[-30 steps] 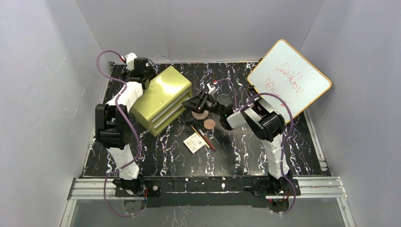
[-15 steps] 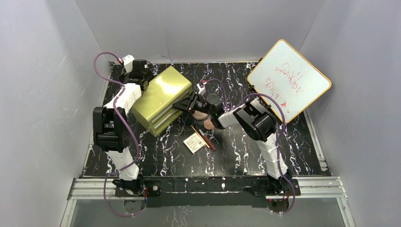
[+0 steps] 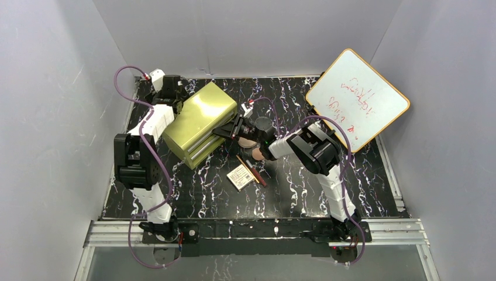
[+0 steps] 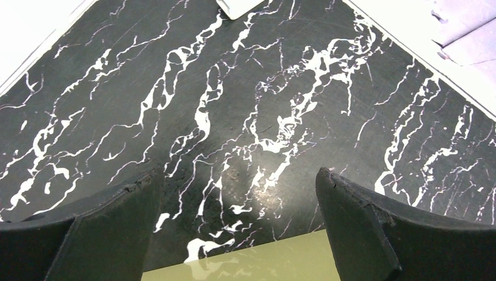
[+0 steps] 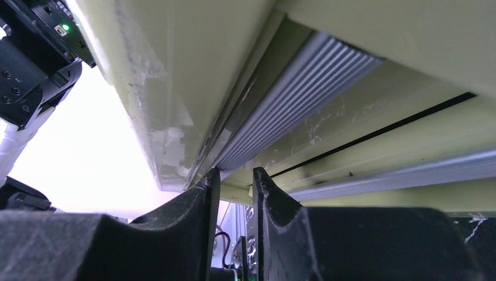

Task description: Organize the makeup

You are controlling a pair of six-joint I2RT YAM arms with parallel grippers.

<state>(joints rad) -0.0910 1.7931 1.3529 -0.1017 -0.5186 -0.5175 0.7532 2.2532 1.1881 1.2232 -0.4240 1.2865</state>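
The makeup lies in the middle of the table: a cream square palette (image 3: 240, 176), a thin gold pencil (image 3: 241, 162), a dark red pencil (image 3: 256, 173), and two pinkish-tan discs (image 3: 248, 142) (image 3: 257, 154) partly under my right arm. My right gripper (image 3: 225, 132) (image 5: 234, 171) is at the front of the olive-green drawer box (image 3: 199, 120). Its jaws are nearly together, but not closed on the end of the ribbed drawer handle (image 5: 292, 99). My left gripper (image 3: 175, 99) (image 4: 240, 175) stands open behind the box, over its back top edge (image 4: 251, 263), holding nothing.
An orange-framed whiteboard (image 3: 358, 96) leans at the back right. Grey walls close in the table on three sides. The black marbled table (image 3: 304, 187) runs to the metal rail at the near edge.
My right gripper moved left from over the discs to the drawer box's front and its jaws narrowed. The left arm shifted slightly.
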